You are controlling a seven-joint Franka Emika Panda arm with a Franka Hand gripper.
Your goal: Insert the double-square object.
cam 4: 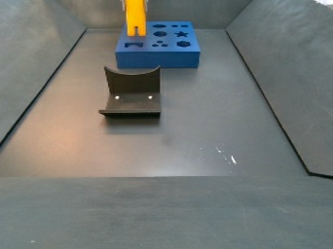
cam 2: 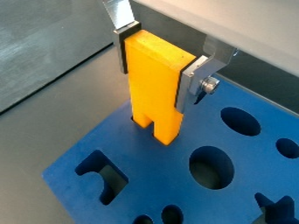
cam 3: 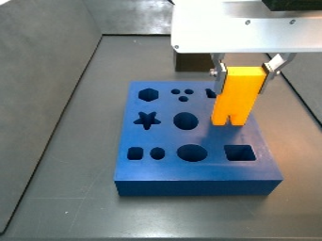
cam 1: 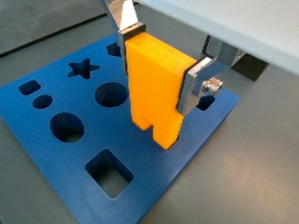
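The double-square object (cam 1: 158, 87) is a bright yellow-orange block and hangs upright with its two prongs down. My gripper (cam 1: 160, 70) is shut on its solid upper end, one silver finger on each side. This shows in both wrist views (cam 2: 158, 74). The block (cam 3: 235, 99) hangs over the right part of the blue board (cam 3: 164, 136), between the round hole (cam 3: 185, 120) and the square hole (cam 3: 239, 152). Its prong tips are at or just above the board's surface. I cannot tell whether they touch. In a side view the block (cam 4: 134, 19) stands over the far board (cam 4: 163, 56).
The board has several cut-outs, among them a star (cam 3: 147, 120), a hexagon (cam 3: 149, 93) and an oval (cam 3: 191, 152). The dark fixture (cam 4: 131, 92) stands on the grey floor in front of the board. Slanted grey walls border the floor on both sides.
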